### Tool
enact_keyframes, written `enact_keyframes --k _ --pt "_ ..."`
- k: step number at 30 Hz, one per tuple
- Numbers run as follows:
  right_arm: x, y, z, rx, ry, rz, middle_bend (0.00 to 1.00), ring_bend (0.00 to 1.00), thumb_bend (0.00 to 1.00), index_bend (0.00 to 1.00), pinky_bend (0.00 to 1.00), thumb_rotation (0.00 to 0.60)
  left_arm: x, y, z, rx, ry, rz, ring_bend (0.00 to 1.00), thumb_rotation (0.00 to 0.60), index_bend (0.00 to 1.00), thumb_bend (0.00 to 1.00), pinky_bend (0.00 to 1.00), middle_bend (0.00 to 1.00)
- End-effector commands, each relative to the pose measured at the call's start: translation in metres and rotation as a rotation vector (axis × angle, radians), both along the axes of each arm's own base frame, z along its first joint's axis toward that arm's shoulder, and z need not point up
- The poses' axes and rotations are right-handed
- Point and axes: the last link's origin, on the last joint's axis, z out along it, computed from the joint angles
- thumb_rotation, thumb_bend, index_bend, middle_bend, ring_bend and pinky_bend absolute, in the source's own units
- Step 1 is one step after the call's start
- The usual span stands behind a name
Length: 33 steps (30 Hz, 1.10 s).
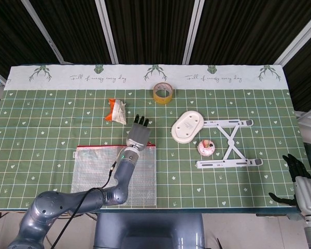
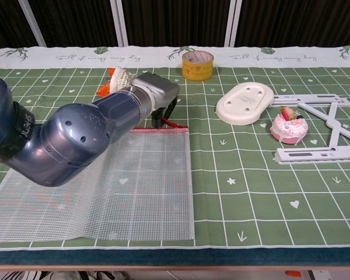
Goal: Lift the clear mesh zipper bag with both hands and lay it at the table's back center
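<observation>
The clear mesh zipper bag [image 1: 111, 176] [image 2: 122, 184] lies flat at the table's front left, with its red zipper edge toward the back. My left hand [image 1: 138, 134] [image 2: 161, 97] is down at the bag's back right corner. Its fingers are stretched out and point forward beside the red zipper end [image 2: 174, 124], and they are closing on it. The left forearm covers part of the bag in both views. My right hand [image 1: 299, 181] hangs off the table's front right corner with fingers apart and empty. It shows only in the head view.
A yellow tape roll [image 1: 163, 93] [image 2: 198, 65] stands at the back center. A snack packet [image 1: 116, 110] [image 2: 114, 76] lies behind the bag. To the right are a white oval case [image 1: 187, 126] [image 2: 245, 102], a white folding stand [image 1: 229, 146] [image 2: 324, 153] and a toy donut [image 1: 206, 148] [image 2: 289, 128].
</observation>
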Motion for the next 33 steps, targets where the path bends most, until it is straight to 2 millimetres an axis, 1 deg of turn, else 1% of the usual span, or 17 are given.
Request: enact_keyframes --k 1,4,10,13,17,19,20,22,25,26,30,33 --pt "0.001 0.000 0.000 0.001 -0.001 0.002 0.00 0.00 0.20 0.00 0.21 0.600 0.003 0.001 0.004 0.007 -0.011 -0.008 0.00 0.600 0.57 0.45 0.00 0.11" --pt "0.001 0.000 0.000 0.002 -0.004 0.003 0.00 0.00 0.20 0.00 0.21 0.600 0.007 0.002 0.010 0.014 -0.029 -0.017 0.00 0.600 0.57 0.45 0.00 0.11" --pt "0.006 -0.001 -0.001 0.019 -0.028 -0.014 0.00 0.00 0.20 0.00 0.21 0.600 0.024 0.004 0.029 0.033 -0.085 -0.052 0.00 0.600 0.58 0.45 0.00 0.11" --pt "0.015 -0.006 -0.001 0.021 -0.092 -0.036 0.00 0.00 0.20 0.00 0.21 0.600 0.040 0.005 0.046 0.050 -0.132 -0.085 0.00 0.600 0.58 0.45 0.00 0.11" --pt "0.024 -0.014 -0.002 0.046 -0.117 -0.056 0.00 0.00 0.20 0.00 0.21 0.600 0.057 0.005 0.063 0.064 -0.178 -0.117 0.00 0.600 0.58 0.45 0.00 0.11" --pt "0.033 -0.022 -0.005 0.078 -0.151 -0.081 0.00 0.00 0.20 0.00 0.21 0.600 0.069 0.003 0.075 0.068 -0.212 -0.143 0.00 0.600 0.58 0.45 0.00 0.11" --pt "0.042 -0.029 -0.006 0.093 -0.181 -0.091 0.00 0.00 0.21 0.00 0.21 0.600 0.075 0.002 0.081 0.066 -0.230 -0.157 0.00 0.600 0.58 0.45 0.00 0.11" --pt "0.054 -0.040 -0.008 0.109 -0.216 -0.094 0.00 0.00 0.23 0.00 0.21 0.600 0.084 -0.001 0.089 0.060 -0.252 -0.178 0.00 0.600 0.58 0.45 0.00 0.11" --pt "0.077 -0.058 -0.012 0.121 -0.284 -0.074 0.00 0.00 0.26 0.00 0.21 0.600 0.095 -0.006 0.097 0.054 -0.281 -0.203 0.00 0.600 0.58 0.45 0.00 0.11" --pt "0.080 -0.061 -0.013 0.123 -0.291 -0.072 0.00 0.00 0.26 0.01 0.21 0.600 0.096 -0.006 0.099 0.053 -0.284 -0.205 0.00 0.600 0.58 0.45 0.00 0.11" --pt "0.111 -0.080 -0.021 0.141 -0.405 -0.059 0.00 0.00 0.27 0.09 0.21 0.600 0.109 -0.010 0.108 0.048 -0.327 -0.222 0.00 0.600 0.58 0.45 0.00 0.11" --pt "0.134 -0.096 -0.030 0.175 -0.468 -0.066 0.00 0.00 0.27 0.11 0.21 0.600 0.118 -0.014 0.117 0.052 -0.349 -0.239 0.00 0.600 0.58 0.45 0.00 0.11"
